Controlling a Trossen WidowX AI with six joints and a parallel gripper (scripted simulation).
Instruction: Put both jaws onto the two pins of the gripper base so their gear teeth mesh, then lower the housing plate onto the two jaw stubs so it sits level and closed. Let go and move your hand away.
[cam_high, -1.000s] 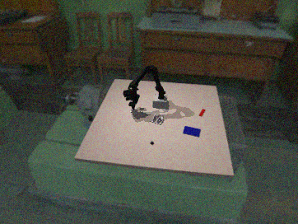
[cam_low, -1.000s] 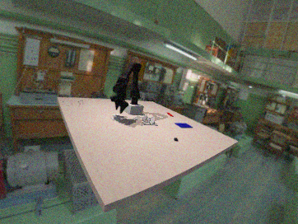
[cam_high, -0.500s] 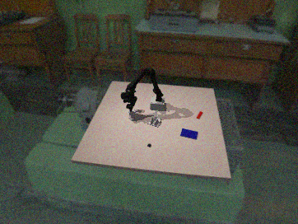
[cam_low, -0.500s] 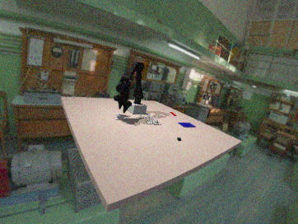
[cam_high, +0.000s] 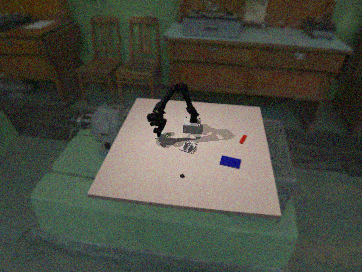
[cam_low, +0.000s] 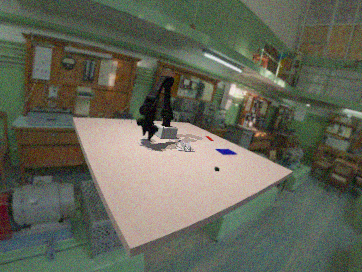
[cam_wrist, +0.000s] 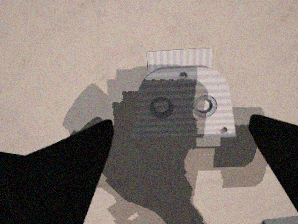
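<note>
A pale grey ribbed plate (cam_wrist: 220, 117), which looks like the housing plate, lies flat on the table in the wrist view. It has two round ringed holes, smaller holes and a ribbed block along its far edge. Its left part is in shadow. My gripper (cam_high: 158, 136) (cam_low: 149, 140) (cam_wrist: 180, 123) is open and empty above the table, with its black fingers to either side of the plate's near part. A small grey-white cluster (cam_high: 189, 147) (cam_low: 185, 146) stands on the table to the right of my gripper. It may be the gripper base with jaws, but its pins and teeth are too small to tell.
The arm's grey base block (cam_high: 193, 129) (cam_low: 167, 132) is behind the cluster. A blue rectangle (cam_high: 230, 162) (cam_low: 226, 151) and a red bar (cam_high: 243, 139) (cam_low: 209, 138) lie to the right. A small black thing (cam_high: 182, 176) (cam_low: 217, 169) lies nearer the table's front.
</note>
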